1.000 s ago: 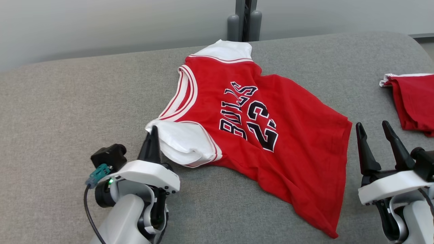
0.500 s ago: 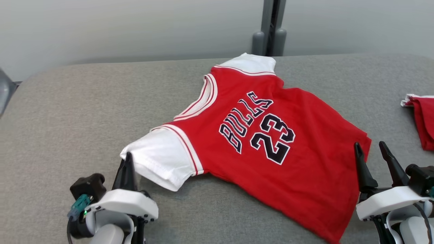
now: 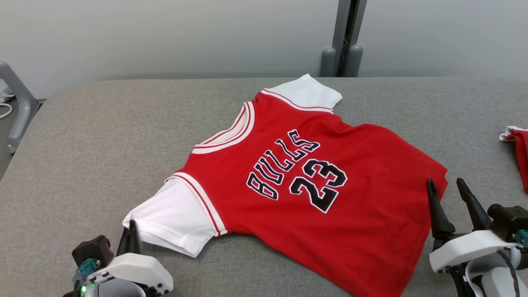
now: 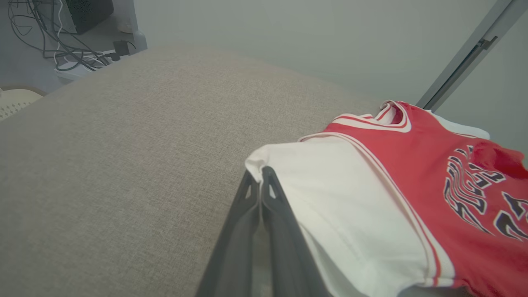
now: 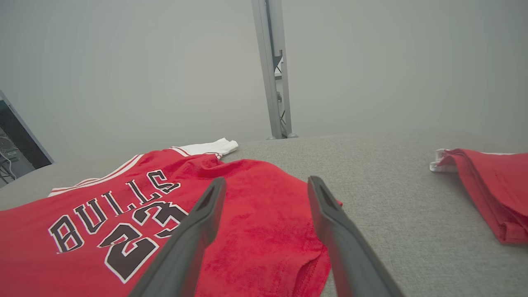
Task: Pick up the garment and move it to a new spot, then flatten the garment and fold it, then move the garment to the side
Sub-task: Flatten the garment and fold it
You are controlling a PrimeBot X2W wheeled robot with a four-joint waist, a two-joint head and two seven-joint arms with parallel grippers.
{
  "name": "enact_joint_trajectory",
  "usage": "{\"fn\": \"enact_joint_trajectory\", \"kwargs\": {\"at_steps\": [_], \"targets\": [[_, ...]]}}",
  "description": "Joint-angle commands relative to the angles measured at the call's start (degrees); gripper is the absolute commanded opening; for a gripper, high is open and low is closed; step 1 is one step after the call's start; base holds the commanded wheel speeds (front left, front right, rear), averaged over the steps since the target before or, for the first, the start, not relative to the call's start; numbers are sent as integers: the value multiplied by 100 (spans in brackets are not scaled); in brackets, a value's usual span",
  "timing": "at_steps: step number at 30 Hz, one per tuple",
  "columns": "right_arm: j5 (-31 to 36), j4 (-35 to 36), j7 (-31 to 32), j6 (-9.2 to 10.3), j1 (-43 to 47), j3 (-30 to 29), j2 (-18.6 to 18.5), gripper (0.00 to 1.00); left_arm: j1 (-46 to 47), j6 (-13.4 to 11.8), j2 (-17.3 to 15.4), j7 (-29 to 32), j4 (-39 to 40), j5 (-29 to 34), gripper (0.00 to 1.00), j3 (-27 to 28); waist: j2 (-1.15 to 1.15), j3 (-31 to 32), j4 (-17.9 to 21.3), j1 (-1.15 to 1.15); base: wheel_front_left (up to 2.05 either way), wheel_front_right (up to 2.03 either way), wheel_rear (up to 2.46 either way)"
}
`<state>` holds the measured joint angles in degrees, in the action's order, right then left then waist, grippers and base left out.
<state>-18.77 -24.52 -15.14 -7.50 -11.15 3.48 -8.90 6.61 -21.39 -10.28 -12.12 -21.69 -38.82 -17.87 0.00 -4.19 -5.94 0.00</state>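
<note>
Both arms end in long, tapering parts of matt dark plastic. The left fingers [image 3: 132, 241] and the right fingers [image 3: 437, 210] each rise from a smooth, rounded housing, the left white shell [image 3: 136, 268] and the right white shell [image 3: 470, 247]. Near the left tips are small triangular cut-outs [image 4: 270, 191]. Beside the left shell sits a chunky black camera block [image 3: 93, 249], with a teal plug [image 3: 84, 266] and a green light [image 3: 82, 288]. On the right are a second black block [image 3: 505, 214], a thin dark cable [image 3: 510, 264] and a pale grey forearm [image 3: 495, 284].

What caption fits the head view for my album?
Left gripper pinches the jersey by its white sleeve; right gripper open.
</note>
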Motion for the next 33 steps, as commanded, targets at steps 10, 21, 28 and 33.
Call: {"fn": "enact_joint_trajectory", "kwargs": {"at_steps": [10, 21, 28, 33], "targets": [[-36, -123, -5, 2, -91, -96, -133, 100, 270, -397, -47, -215, -1, 426, 100, 23, 0, -17, 107, 0, 0, 0, 0], [-549, -647, 113, 1, -518, -462, -392, 100, 376, 163, 475, -306, 917, 1235, 100, 245, 0, -160, 93, 0, 0, 0, 0], [-1398, -1394, 510, 1, -1051, -455, -561, 100, 395, 471, 633, -304, 920, 1477, 100, 164, 0, -417, -35, 0, 0, 0, 0], [-2154, -1850, 952, 1, -1425, -117, -783, 100, 503, 571, 681, -304, 890, 1580, 100, 146, 0, -645, -218, 0, 0, 0, 0]]}}
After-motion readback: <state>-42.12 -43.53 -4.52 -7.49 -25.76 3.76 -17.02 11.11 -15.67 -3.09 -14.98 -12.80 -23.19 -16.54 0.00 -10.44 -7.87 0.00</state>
